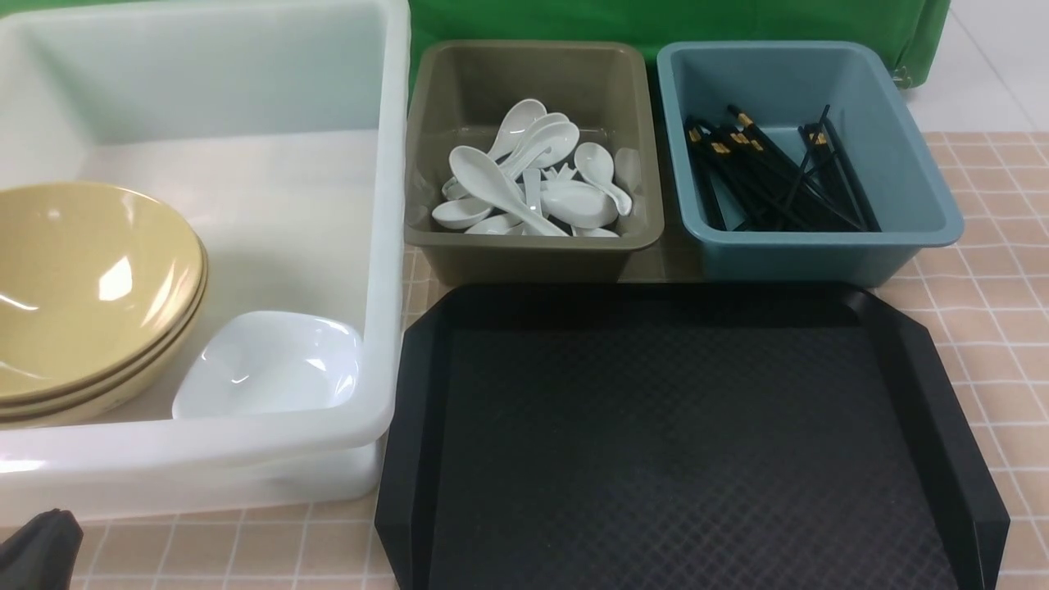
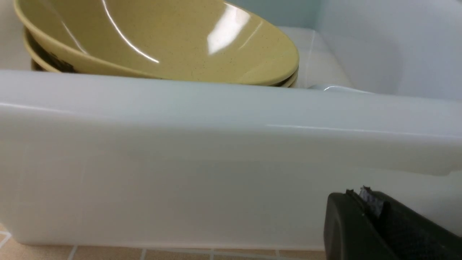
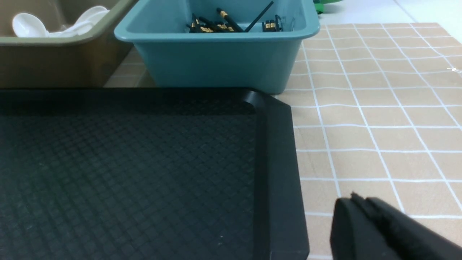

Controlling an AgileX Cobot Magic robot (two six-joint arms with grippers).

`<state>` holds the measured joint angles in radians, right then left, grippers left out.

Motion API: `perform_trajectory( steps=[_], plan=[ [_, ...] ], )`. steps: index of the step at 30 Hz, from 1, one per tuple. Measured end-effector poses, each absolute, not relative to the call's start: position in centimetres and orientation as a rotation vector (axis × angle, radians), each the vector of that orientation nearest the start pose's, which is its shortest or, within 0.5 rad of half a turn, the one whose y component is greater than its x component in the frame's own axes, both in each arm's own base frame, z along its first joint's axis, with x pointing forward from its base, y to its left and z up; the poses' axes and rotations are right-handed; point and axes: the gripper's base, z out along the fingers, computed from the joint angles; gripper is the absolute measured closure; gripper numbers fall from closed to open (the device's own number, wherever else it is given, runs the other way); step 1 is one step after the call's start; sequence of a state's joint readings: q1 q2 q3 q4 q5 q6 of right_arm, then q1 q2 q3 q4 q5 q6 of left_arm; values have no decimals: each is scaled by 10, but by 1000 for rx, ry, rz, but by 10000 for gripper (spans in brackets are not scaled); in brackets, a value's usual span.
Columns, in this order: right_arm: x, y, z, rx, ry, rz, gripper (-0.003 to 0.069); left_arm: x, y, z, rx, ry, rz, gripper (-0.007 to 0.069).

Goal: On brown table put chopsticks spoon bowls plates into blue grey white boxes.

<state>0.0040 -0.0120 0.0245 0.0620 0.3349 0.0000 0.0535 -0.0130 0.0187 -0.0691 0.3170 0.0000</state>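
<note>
The bowls [image 1: 82, 287] sit stacked at the left of the big white tub [image 1: 385, 246], with a small white bowl [image 1: 270, 365] just beside them, nearer the tub's front wall. In the olive-grey bin [image 1: 533, 254], right of the tub, lies a heap of white spoons [image 1: 533, 184]. Right of that, the teal-blue bin [image 1: 819, 254] holds the black chopsticks [image 1: 770, 176], their gold bands showing. All three boxes stand on the tiled bench [image 1: 983, 287]. In front of the two small bins lies the black tray [image 1: 680, 434], and I can see nothing on it.

From where I stand, the sorting looks finished: every piece of tableware in sight is already in a box, and none is left on the tray or on the visible bench. So the step in hand seems to be the close of the job, the arms drawn back and at rest.

The left gripper [image 2: 364, 202] hangs low outside the tub's front wall, holding nothing; its jaws look pressed together, a scrap of grey pad showing at the seam. The right gripper [image 3: 357, 204] hovers over the bench just beside the tray's right rim, empty, jaws likewise drawn narrow.

If anything remains, I judge it lies outside these views; the next move would call only for a check of the bench and for keeping the arms clear of the boxes.
</note>
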Motion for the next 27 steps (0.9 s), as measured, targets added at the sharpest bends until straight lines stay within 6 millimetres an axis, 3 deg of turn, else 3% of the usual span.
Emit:
perform_trajectory(
  steps=[27],
  plan=[
    [53, 2, 175, 36, 1830, 63, 562, 54, 1, 179, -92, 1803, -28, 631]
  ],
)
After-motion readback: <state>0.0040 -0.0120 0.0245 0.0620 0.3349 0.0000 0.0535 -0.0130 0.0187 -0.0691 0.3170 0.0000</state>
